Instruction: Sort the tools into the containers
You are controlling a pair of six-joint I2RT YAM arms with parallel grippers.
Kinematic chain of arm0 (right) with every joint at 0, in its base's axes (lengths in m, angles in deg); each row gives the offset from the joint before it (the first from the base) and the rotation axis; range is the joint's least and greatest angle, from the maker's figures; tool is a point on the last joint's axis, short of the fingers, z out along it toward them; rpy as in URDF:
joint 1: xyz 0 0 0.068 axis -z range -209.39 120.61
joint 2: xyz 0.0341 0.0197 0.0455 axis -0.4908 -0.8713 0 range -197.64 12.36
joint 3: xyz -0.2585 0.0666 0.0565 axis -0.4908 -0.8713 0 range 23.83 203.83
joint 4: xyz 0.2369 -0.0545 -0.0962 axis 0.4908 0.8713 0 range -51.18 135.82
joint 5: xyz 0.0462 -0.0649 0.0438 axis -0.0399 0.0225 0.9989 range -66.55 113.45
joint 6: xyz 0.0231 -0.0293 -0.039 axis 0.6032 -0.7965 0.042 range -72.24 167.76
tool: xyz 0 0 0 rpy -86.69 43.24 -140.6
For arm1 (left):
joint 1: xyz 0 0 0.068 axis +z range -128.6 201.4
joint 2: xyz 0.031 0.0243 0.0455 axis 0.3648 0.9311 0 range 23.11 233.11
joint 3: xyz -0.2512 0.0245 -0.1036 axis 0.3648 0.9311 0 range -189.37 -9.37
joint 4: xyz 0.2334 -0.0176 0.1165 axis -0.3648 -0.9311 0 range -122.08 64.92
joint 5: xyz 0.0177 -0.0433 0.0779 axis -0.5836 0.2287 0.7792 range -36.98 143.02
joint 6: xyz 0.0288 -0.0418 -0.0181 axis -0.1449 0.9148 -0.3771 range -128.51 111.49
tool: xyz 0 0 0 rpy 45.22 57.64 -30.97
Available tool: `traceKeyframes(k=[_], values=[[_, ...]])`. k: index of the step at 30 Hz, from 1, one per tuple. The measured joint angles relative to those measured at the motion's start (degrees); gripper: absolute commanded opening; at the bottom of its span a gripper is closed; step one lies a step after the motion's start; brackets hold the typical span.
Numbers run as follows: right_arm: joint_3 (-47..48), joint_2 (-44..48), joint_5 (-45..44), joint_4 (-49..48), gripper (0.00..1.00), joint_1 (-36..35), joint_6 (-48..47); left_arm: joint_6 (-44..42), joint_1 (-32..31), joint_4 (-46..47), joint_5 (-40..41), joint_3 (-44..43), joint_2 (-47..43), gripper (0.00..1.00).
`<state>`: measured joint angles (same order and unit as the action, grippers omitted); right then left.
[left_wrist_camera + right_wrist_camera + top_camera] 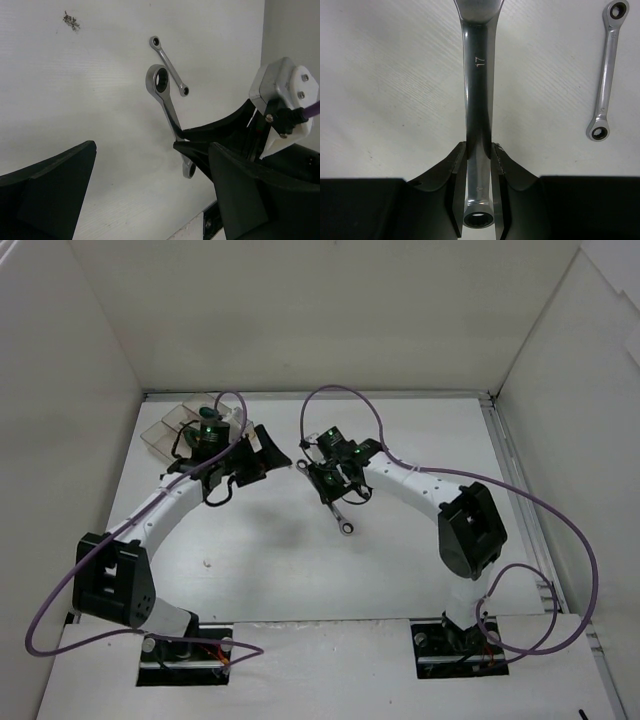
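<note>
My right gripper (479, 170) is shut on the shaft of a large silver wrench (479, 90) marked 17, near its small ring end. From above, this gripper (335, 490) is mid-table and the wrench (344, 520) sticks out toward the near side. A smaller silver wrench (606, 75) lies flat on the table beside it (301, 468). My left gripper (258, 462) is open and empty, just left of both wrenches (162, 95) (169, 65). The clear bins (165, 432) stand at the far left corner, partly hidden by my left wrist. No pliers or screwdrivers show clearly.
White walls (60, 390) close in the table on the left, back and right. Purple cables (560, 530) loop over both arms and along the right side. A dark speck (71, 20) marks the tabletop. A small dark-green thing (205, 412) shows at the bins.
</note>
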<state>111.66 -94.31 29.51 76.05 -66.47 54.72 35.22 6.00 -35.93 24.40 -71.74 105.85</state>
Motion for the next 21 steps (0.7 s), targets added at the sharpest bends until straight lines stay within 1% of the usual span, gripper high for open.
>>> traceKeyframes(k=[9, 17, 21], values=[[0.44, 1.81, 2.45, 0.02, 0.00, 0.11, 1.05, 4.79, -3.32, 3.72, 1.51, -3.45, 5.86, 0.86], [1.31, 4.04, 3.72, 0.04, 0.00, 0.44, 1.27, 9.44, -4.61, 8.00, 1.55, -3.76, 9.86, 0.84], [1.42, 4.22, 3.93, 0.04, 0.00, 0.48, 1.33, 10.78, -6.47, 9.33, 1.29, -4.74, 11.98, 0.82]])
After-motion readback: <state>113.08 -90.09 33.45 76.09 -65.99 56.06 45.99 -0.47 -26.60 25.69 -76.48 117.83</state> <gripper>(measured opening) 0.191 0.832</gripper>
